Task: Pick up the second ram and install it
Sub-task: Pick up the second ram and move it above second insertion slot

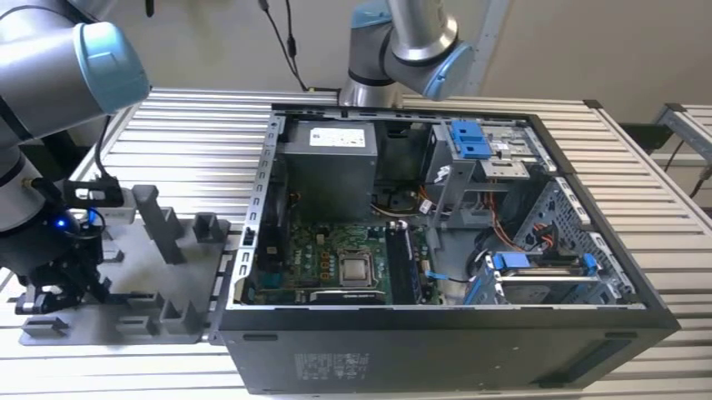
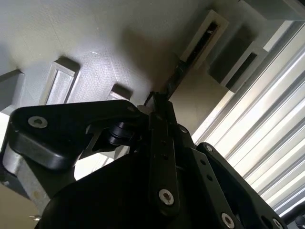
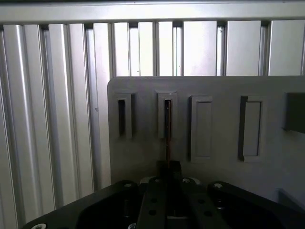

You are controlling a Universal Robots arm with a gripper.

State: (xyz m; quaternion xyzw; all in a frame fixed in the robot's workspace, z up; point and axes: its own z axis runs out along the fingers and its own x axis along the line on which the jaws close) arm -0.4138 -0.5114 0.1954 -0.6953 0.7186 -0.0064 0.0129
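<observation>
1. Arm (image 1: pixel 33 58): silver-grey tubes and a rounded joint with a light blue cap (image 1: pixel 112 67), at 10 o'clock in the exterior view
2. Black cable (image 1: pixel 103 154) runs down to a black wrist box (image 1: pixel 92 193) showing a small blue light (image 1: pixel 58 222)
3. Gripper (image 1: pixel 42 298), at 8 o'clock: matt black links with round silver screws (image 2: pixel 165 195) (image 3: pixel 217 185) in both wrist views
</observation>
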